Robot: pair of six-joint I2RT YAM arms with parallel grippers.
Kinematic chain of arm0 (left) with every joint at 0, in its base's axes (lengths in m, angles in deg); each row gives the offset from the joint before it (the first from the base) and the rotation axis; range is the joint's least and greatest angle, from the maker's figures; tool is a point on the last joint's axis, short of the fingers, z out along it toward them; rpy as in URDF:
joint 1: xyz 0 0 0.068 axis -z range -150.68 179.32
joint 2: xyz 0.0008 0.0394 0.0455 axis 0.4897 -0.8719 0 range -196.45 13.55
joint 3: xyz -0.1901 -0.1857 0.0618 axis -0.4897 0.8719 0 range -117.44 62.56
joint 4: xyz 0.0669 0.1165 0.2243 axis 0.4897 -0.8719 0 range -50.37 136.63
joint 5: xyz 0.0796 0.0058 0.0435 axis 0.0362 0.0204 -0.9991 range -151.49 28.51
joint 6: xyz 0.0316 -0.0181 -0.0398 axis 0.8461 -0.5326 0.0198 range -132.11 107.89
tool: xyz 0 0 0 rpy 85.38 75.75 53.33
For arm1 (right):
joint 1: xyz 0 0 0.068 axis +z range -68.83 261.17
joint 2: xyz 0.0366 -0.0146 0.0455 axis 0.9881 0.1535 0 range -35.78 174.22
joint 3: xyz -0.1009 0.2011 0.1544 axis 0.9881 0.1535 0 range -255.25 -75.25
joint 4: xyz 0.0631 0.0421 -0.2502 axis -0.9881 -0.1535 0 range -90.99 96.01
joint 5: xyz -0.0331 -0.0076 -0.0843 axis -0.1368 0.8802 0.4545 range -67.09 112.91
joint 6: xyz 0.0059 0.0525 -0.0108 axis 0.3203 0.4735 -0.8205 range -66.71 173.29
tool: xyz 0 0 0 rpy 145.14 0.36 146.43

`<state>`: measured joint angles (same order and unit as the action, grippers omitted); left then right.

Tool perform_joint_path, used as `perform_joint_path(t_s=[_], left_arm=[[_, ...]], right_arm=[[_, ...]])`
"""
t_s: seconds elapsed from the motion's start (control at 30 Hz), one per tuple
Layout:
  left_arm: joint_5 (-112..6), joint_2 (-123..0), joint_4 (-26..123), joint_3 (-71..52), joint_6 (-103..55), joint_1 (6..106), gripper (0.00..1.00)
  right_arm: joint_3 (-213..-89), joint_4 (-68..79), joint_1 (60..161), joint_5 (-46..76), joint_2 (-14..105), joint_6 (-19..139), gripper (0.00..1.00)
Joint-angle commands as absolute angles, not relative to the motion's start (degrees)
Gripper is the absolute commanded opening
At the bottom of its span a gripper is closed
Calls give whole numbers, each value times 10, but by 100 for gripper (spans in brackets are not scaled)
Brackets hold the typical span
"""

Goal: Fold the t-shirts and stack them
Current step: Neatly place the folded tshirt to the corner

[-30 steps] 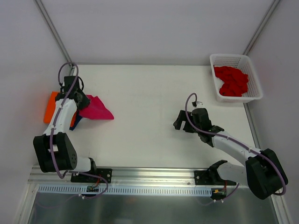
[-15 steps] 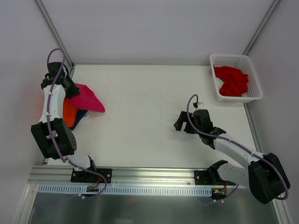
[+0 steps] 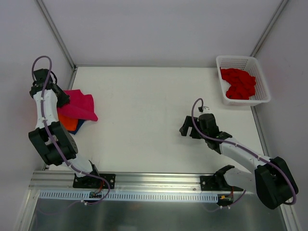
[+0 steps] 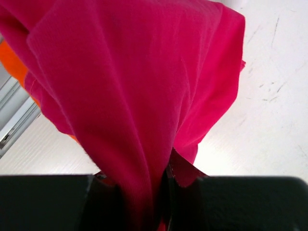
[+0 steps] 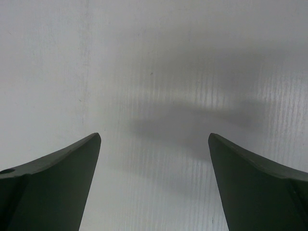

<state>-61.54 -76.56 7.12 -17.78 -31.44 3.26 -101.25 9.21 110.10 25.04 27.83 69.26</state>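
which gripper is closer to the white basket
Right. The right gripper, open, is short of the basket and to its left; the left gripper is at the table's left edge, shut on the pink t-shirt.

**Fig.** White flat tabletop [image 3: 144, 106], as I see it from overhead.

- **2 o'clock:** near the far right corner stands a white plastic lattice basket [image 3: 236, 57] holding crumpled red cloth t-shirts [image 3: 238, 83].
- **9 o'clock:** by the left edge lie an orange cloth t-shirt [image 3: 70, 122] and a dark blue cloth t-shirt [image 3: 80, 126]. The blue one shows only at the pile's near side.
- **On that pile:** a crimson-pink cloth t-shirt [image 3: 79, 106] drapes over both.

In my left wrist view the bare surface shows fine scuffs.
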Motion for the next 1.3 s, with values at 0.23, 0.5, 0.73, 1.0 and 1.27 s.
perform_joint_path(t_s=[0.23,0.5,0.73,1.0,1.27], left_arm=[[-631,-810,39,-324,-321,10,0],[-668,-852,30,-331,-336,1,0],[-726,-873,30,-288,-355,-1,0],[-824,-863,29,-241,-395,-5,28],[-846,-772,24,-248,-435,2,99]], right_arm=[[-996,86,1103,263,254,674,100],[-994,87,1103,258,254,679,99],[-985,90,1103,261,252,681,100],[-974,98,1103,262,257,681,99],[-972,123,1103,242,286,690,99]])
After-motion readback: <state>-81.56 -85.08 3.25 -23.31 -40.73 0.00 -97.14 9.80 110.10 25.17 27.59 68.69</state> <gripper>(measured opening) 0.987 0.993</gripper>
